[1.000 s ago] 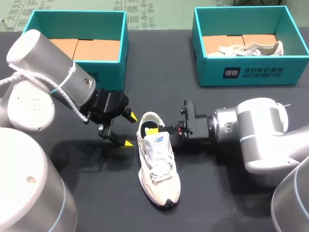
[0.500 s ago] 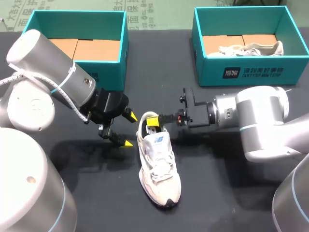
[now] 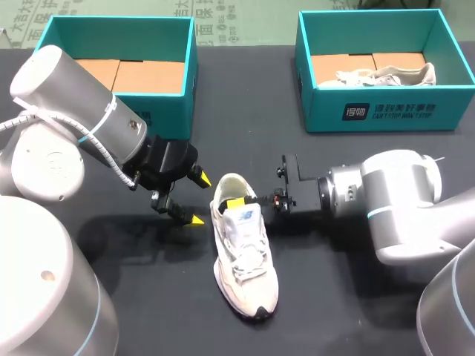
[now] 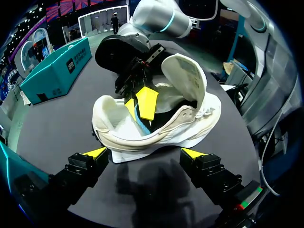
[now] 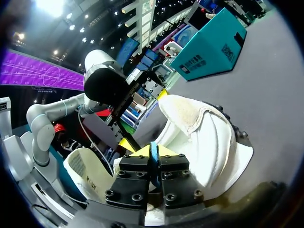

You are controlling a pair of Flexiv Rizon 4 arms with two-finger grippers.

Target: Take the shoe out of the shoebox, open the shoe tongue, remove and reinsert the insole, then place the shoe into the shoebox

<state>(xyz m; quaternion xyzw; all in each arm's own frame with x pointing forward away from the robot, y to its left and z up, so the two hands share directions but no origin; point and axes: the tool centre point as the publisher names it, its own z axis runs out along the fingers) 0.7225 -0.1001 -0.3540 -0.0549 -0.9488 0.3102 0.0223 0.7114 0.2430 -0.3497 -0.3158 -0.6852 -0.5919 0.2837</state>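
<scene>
Risk sits with the insole (image 4: pixel 140 122): your right gripper (image 3: pixel 236 201) pinches its thin edge inside the shoe (image 3: pixel 241 252), lying on the table (image 3: pixel 334 311) between the arms. Your left gripper (image 3: pixel 198 200) hangs spread beside it, so the unheld shoe may drag.

Shoe mouth: blocked by right gripper (image 3: pixel 234 202), pinched on the thin blue insole (image 4: pixel 141 125).
Heel side: left gripper (image 3: pixel 198 200), fingers spread, just beside the white mesh sneaker (image 3: pixel 241 256).
Toe side: bare black table (image 3: pixel 334 297).
Far edge: left teal cardboard shoebox (image 3: pixel 115 20) and right teal cardboard shoebox (image 3: pixel 386 111), open gap between them.
</scene>
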